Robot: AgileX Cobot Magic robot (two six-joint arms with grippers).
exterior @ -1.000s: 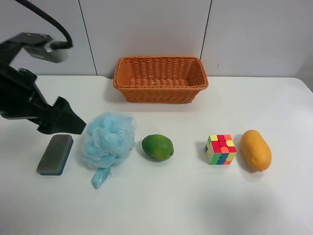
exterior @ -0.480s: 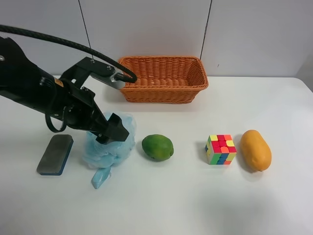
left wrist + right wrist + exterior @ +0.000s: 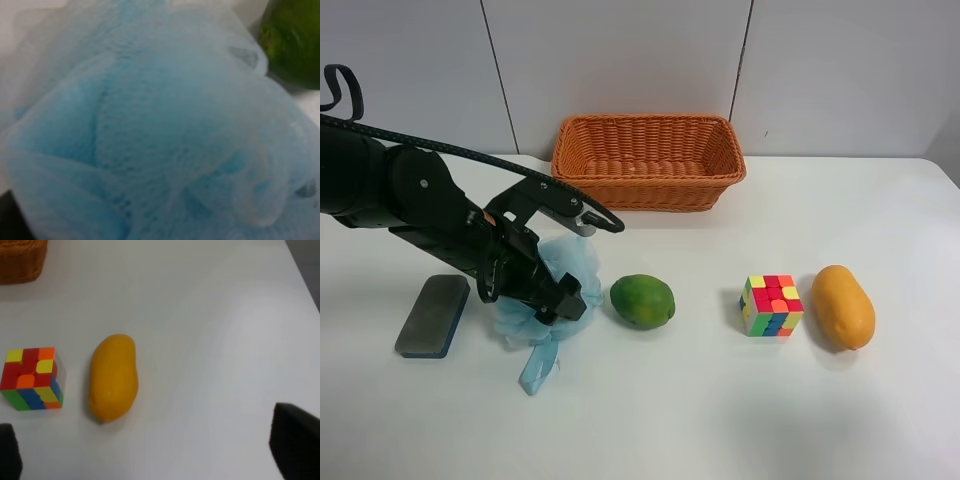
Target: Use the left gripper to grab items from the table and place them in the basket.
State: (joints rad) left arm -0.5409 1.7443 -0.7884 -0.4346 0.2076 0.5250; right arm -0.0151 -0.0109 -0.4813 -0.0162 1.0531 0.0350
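My left gripper (image 3: 560,300), a black claw on a black arm, is pressed down into the light-blue bath pouf (image 3: 577,262) on the white table (image 3: 720,410). The pouf fills the left wrist view (image 3: 150,130) and hides the fingers, so I cannot tell if they are closed. Its tail (image 3: 537,368) lies towards the front. The grey-topped blue block (image 3: 432,315) lies beside the arm. The green mango (image 3: 642,300) touches or nearly touches the pouf. The puzzle cube (image 3: 771,305) and orange-yellow mango (image 3: 842,306) lie further along. The wicker basket (image 3: 650,185) stands at the back, empty.
My right gripper (image 3: 150,455) is open, with its dark fingers (image 3: 295,440) wide apart above the table near the orange-yellow mango (image 3: 113,377) and the cube (image 3: 32,378). A grey panelled wall rises behind the basket.
The left arm swung in from the view's left edge over the pouf and dropped into it. The pouf is squashed and its tail has shifted slightly.
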